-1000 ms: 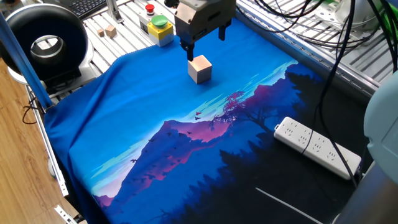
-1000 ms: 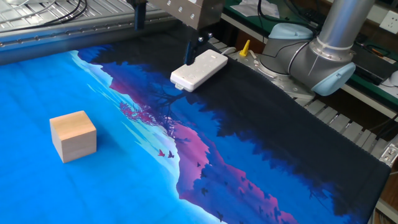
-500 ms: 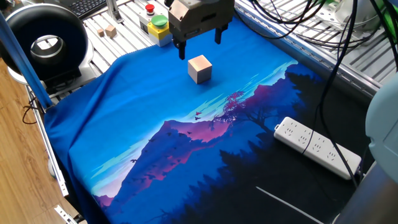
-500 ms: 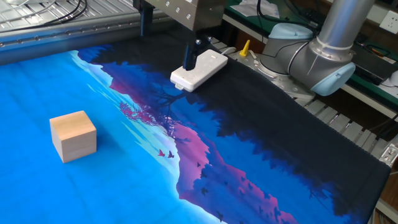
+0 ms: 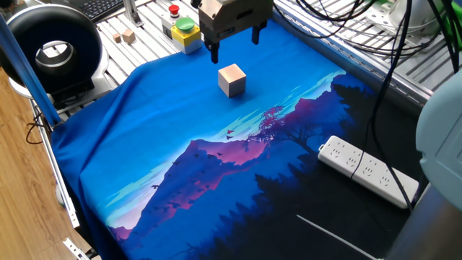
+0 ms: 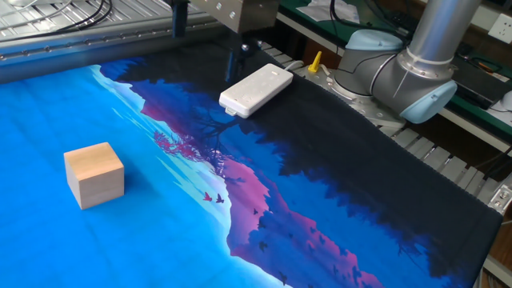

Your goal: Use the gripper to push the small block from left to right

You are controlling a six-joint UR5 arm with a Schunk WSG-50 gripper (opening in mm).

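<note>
I see my gripper (image 5: 234, 43) hanging above the blue cloth (image 5: 166, 137), fingers spread and empty; the small block (image 5: 232, 79) sits well below it and off to one side, untouched.

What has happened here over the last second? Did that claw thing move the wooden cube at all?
No. Only the gripper moved: it shifted slightly at the same height above the cloth, clear of the small block, touching nothing, its jaws apart throughout. The block and power strip stayed put.

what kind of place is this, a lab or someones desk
Most likely a robotics lab or workshop bench. An industrial robot arm stands at the table, a yellow box with red and green push buttons sits on slotted aluminium framing, and loose black cables trail over it.
</note>
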